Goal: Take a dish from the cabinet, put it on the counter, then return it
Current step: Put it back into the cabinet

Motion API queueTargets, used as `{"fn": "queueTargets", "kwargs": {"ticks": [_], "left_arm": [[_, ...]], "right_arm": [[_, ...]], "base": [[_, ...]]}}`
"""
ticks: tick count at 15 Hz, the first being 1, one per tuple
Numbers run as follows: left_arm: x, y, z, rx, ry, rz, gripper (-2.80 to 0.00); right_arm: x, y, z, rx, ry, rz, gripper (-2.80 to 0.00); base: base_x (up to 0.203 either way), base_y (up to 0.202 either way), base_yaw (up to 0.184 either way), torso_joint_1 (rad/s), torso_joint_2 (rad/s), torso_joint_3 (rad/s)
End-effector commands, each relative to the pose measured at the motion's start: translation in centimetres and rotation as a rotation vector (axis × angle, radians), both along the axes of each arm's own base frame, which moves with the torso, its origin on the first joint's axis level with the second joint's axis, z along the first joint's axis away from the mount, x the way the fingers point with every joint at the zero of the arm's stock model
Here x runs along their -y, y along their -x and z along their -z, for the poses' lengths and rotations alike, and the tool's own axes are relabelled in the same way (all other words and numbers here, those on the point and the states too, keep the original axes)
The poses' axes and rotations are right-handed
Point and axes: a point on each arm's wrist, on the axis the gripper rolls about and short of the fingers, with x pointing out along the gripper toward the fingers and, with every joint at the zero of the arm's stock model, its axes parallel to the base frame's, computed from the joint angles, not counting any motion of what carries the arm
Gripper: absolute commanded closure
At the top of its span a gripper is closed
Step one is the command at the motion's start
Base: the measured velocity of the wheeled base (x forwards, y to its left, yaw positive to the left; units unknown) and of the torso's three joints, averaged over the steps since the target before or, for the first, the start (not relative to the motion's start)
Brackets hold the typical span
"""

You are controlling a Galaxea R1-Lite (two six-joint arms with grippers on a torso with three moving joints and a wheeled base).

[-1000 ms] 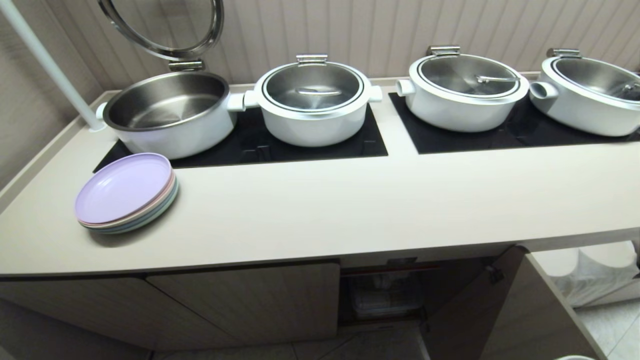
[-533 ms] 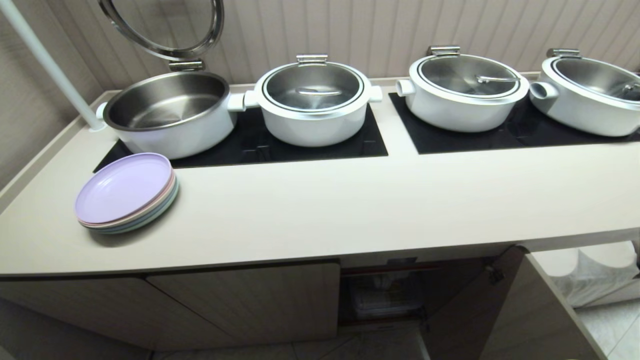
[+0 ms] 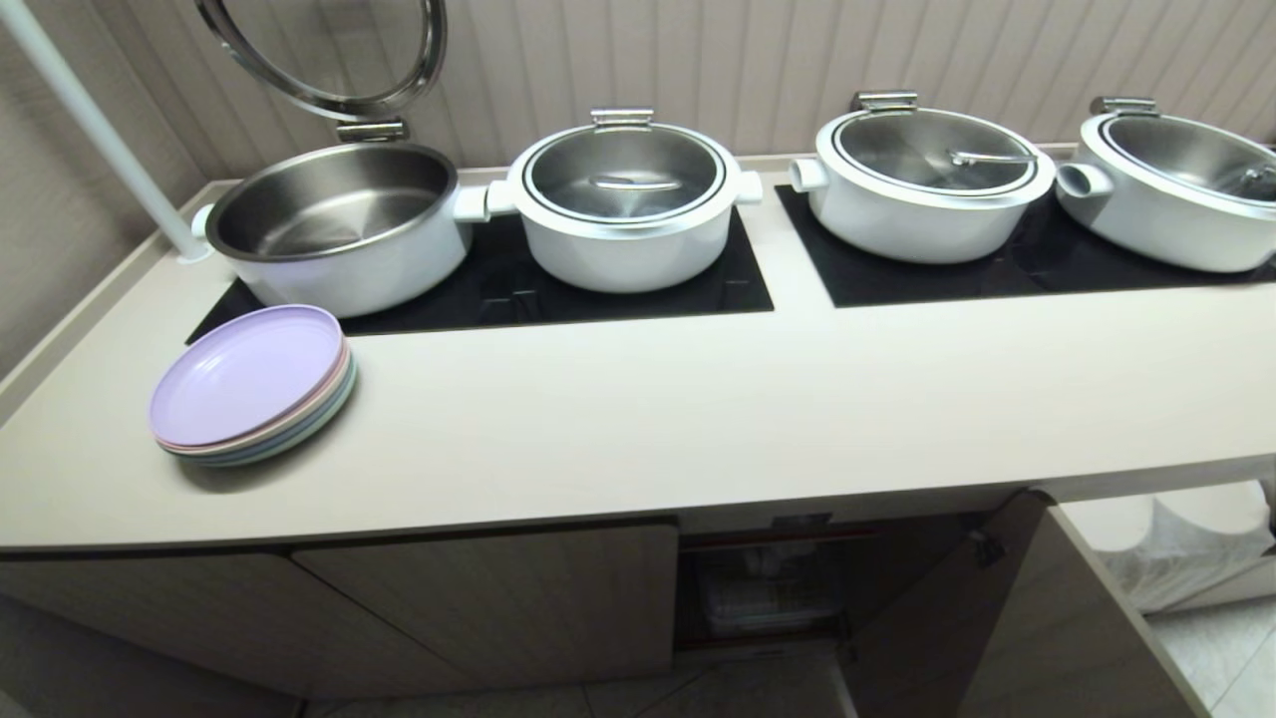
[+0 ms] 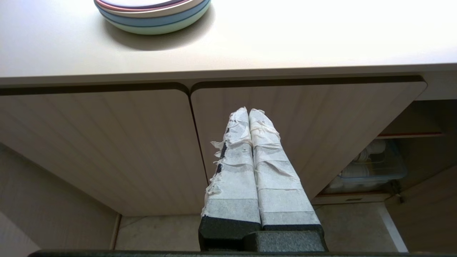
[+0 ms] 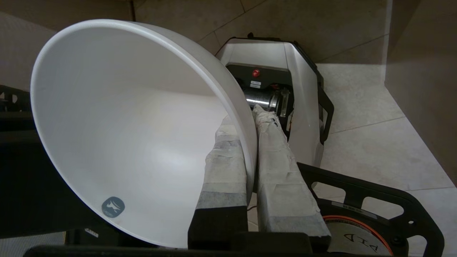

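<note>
Right gripper (image 5: 250, 135): its two taped fingers (image 5: 225, 167) pinch the rim of the bowl, one finger inside and one outside. It is low down over the tiled floor (image 5: 375, 142) and the robot's own base (image 5: 278, 71), and does not show in the head view.
Dish (image 5: 135, 125): a deep white bowl, held tipped on its side so you can see right into it. A small grey sticker (image 5: 113, 206) sits inside near the rim. It is not in the cabinet and not on the counter.
Left gripper (image 4: 249, 114): its taped fingers are pressed together and hold nothing. It hangs in front of a closed cabinet door (image 4: 285, 121).
Cabinet (image 3: 498, 598): one door (image 3: 937, 618) stands open, and a clear tub (image 3: 763, 593) sits on the shelf inside.
Counter (image 3: 698, 419): long and cream. A stack of pastel plates (image 3: 251, 383) lies on its left part.
Pots (image 3: 628, 204): four white pots sit on the black cooktop panels (image 3: 618, 289) at the back. The leftmost pot (image 3: 339, 224) has its lid (image 3: 329, 50) swung up.
</note>
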Motion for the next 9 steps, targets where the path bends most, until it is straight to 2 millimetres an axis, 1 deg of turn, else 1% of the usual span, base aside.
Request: {"fn": "queueTargets", "kwargs": {"ticks": [1,4,9], "left_arm": [[0.0,0.0,0.0,0.001,0.0,-0.001,0.0],[0.0,0.0,0.0,0.001,0.0,-0.001,0.0],[0.0,0.0,0.0,0.001,0.0,-0.001,0.0]], "right_arm": [[-0.09,0.35,0.33,-0.018,-0.012,-0.015,0.0],[-0.16,0.5,0.02,-0.017,-0.031,-0.009,0.0],[-0.16,0.8,0.14,-0.023,-0.03,-0.018,0.0]], "base": [[0.0,0.0,0.0,0.0,0.0,0.0],[0.0,0.0,0.0,0.0,0.0,0.0],[0.0,0.0,0.0,0.0,0.0,0.0]]}}
